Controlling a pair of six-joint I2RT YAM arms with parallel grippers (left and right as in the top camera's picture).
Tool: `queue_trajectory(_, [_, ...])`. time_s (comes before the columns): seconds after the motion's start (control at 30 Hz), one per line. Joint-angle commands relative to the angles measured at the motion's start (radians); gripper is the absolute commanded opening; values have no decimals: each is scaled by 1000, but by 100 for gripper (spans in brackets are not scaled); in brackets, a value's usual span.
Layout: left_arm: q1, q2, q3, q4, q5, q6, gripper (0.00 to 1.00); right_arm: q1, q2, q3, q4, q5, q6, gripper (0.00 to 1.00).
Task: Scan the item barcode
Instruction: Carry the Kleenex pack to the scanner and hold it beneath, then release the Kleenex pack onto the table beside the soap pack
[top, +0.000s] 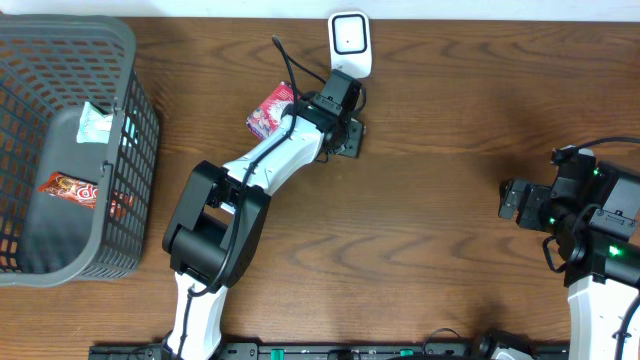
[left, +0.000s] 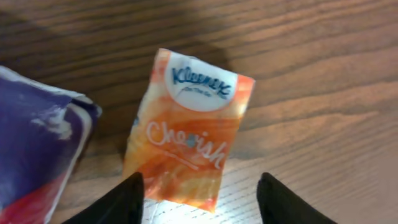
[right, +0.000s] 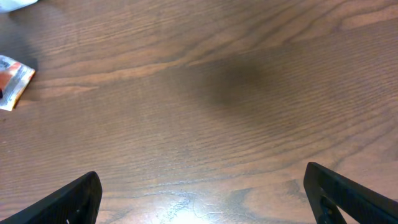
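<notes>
The left gripper's (left: 202, 194) jaws stand spread astride the Kleenex pack (left: 189, 130), lying face-up on the desk (left: 323, 74) near the scanner (top: 350, 40), so the pack seems just let go, next needing a move off to the purple packet; the right gripper's (right: 202, 177) jaws gape wide.

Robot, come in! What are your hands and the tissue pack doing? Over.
Left gripper open over Kleenex pack; pack lying on table, not held. Right gripper open, empty. Purple packet close beside pack.

place: mock shop checkout | cues: barcode scanner (top: 350, 42), grey basket (top: 143, 130), wooden table (top: 450, 200)
</notes>
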Motion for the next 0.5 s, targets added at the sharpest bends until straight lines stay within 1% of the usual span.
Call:
queue_trajectory(0.0, [8,-63,10,2,61,1,63,-4,2,16,-2,5,9,99])
queue_trajectory(0.07, [18,-123,10,2,87,1,64,-4,2,16,-2,5,9,99])
queue_trajectory(0.2, [59,-280,10,1,89,1,66,-4,2,16,-2,5,9,99])
queue_trajectory(0.23, [78,-328,10,2,89,2,71,-4,2,16,-2,5,9,99])
queue_trajectory(0.27, [96,-372,10,2,88,2,72,-4,2,16,-2,5,9,99])
queue_trajectory(0.37, [183,-507,10,0,74,1,74,-4,2,16,-2,5,9,99])
queue_trajectory(0.47, [290,-611,10,0,26,1,75,-4,2,16,-2,4,9,99])
